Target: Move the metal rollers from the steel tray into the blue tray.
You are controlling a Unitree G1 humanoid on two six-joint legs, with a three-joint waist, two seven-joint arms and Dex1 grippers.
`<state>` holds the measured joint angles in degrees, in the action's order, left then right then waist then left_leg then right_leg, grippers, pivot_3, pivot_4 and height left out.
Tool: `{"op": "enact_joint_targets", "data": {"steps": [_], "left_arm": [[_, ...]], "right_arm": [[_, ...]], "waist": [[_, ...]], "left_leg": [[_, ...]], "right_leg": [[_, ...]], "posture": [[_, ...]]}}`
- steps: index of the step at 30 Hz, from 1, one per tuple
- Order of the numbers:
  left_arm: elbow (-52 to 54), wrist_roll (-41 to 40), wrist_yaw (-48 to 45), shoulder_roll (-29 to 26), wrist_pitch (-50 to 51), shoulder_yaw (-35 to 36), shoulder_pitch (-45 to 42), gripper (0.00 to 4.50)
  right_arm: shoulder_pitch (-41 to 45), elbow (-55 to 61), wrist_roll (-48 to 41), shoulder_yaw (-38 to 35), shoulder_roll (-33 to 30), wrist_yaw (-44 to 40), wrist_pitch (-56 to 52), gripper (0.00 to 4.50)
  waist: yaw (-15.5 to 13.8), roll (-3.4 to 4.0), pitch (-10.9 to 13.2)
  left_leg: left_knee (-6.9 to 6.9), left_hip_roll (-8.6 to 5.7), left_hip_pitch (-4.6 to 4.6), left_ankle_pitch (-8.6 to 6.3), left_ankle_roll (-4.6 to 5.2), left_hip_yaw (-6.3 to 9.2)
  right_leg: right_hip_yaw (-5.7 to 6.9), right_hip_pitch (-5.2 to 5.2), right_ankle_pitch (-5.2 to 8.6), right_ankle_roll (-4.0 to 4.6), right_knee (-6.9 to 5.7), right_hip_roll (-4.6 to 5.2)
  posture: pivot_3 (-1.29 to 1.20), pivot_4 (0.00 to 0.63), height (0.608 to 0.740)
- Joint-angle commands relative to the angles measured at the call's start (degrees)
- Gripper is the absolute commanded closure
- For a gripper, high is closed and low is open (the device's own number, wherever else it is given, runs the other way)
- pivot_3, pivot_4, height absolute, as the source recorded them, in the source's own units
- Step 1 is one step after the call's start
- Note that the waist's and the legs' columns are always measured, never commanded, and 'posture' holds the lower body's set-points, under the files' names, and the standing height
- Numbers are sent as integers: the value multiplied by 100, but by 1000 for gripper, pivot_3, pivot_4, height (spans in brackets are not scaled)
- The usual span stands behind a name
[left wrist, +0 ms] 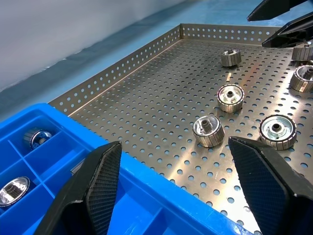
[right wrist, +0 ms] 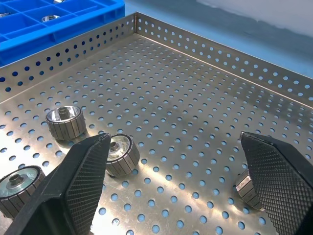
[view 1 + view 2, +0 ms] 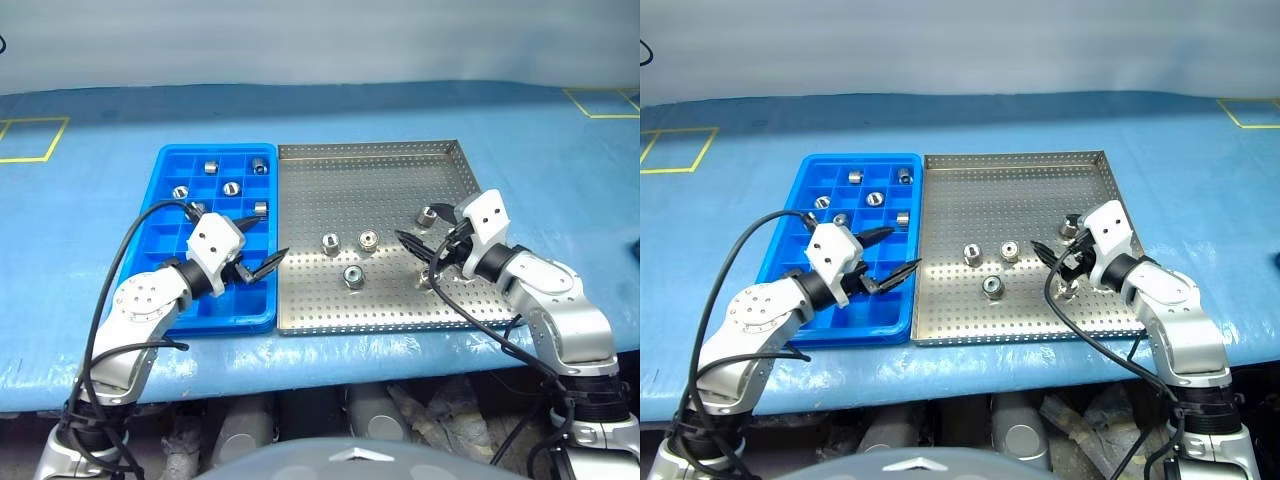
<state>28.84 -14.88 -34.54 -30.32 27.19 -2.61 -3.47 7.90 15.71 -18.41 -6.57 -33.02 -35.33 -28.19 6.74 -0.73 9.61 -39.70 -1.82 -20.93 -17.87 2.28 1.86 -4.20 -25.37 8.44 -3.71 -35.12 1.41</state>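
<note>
Metal rollers [image 3: 993,286] lie in steel tray [image 3: 1040,170] and blue tray [image 3: 805,170]

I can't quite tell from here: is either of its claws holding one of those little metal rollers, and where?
Nothing is held. The left gripper and right gripper both stand open and empty.

1. the two eye views look forward and down from the head over the whole table, showing both trays
2. the left wrist view sits low and close over the blue tray [image 1: 146,196] rim, facing across the steel tray [image 1: 146,98]
3. the right wrist view sits low inside the steel tray, facing the blue tray
4. both wrist views share the central metal rollers [image 1: 230,97]
</note>
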Motion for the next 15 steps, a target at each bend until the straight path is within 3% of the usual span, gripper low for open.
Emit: {"op": "enact_joint_targets", "data": {"steps": [1,15], "left_arm": [[263,-82,27,6,-13,72,-19,688],[172,-134,58,54,-36,44,-36,688]], "right_arm": [[129,56,-33,-33,-23,-24,46,25],[128,-12,-18,8,5,5,130,25]], "waist": [[-2,0,0],[-12,0,0]], "left_leg": [[0,0,0,0,0,0],[0,0,0,0,0,0]], "right_leg": [[0,0,0,0,0,0],[0,0,0,0,0,0]], "posture": [[-139,150,740],[-143,150,740]]}}
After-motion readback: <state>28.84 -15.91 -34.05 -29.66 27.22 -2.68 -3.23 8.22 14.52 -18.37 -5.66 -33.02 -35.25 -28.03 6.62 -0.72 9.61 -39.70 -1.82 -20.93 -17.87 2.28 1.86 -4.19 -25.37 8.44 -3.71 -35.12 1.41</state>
